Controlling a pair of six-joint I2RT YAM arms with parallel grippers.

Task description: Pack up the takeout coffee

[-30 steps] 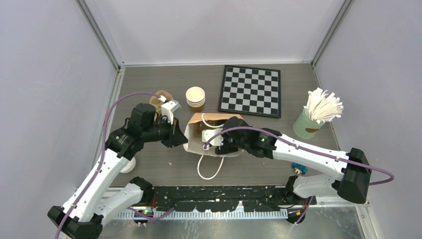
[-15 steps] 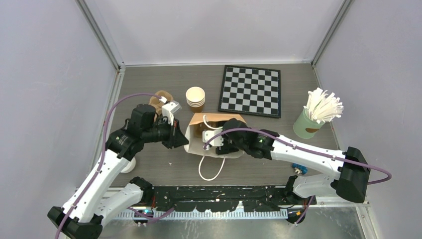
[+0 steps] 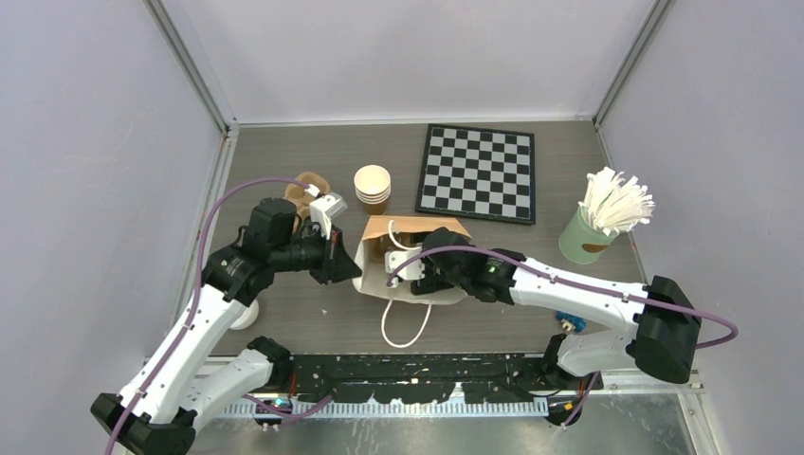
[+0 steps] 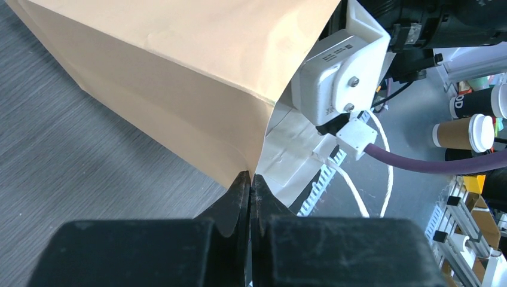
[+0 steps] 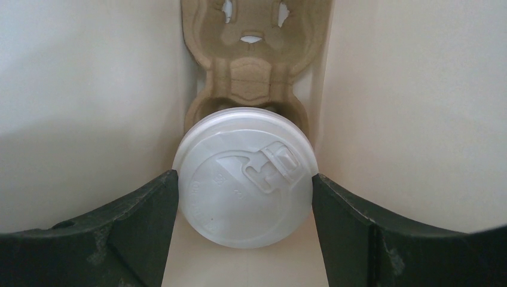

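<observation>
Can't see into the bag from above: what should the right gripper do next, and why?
Probably lower the coffee into the cardboard carrier, then open: the right gripper clasps it inside the bag, whose edge the left gripper pinches open.

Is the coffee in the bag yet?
Nearly. Done: the coffee is inside the bag, just above the cardboard carrier. In hand: the right gripper grips it, and the left gripper pinches the bag's edge. Left: lower it in, let go and back out.
</observation>
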